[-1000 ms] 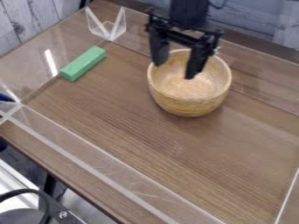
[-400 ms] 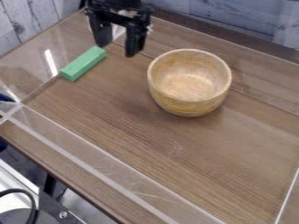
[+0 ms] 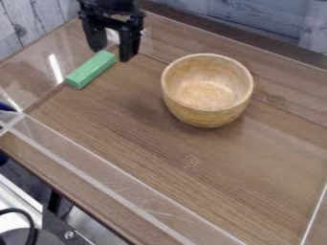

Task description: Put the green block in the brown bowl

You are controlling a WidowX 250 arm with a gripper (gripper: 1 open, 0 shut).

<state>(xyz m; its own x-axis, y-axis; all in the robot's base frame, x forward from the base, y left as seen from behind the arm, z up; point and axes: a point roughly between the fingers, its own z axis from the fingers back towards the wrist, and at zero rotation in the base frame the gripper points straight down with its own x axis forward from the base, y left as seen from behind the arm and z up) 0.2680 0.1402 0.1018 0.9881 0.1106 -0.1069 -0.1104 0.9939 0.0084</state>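
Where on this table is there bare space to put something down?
Most of the wooden table is bare: the whole near half in front of the brown bowl, and the strip between the bowl and the green block. The far left corner is crowded, with the block and the open gripper beside it.

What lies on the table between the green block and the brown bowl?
Only bare wooden tabletop lies between the green block and the brown bowl in the camera view; the open gripper hangs above that stretch's back edge, near the block.
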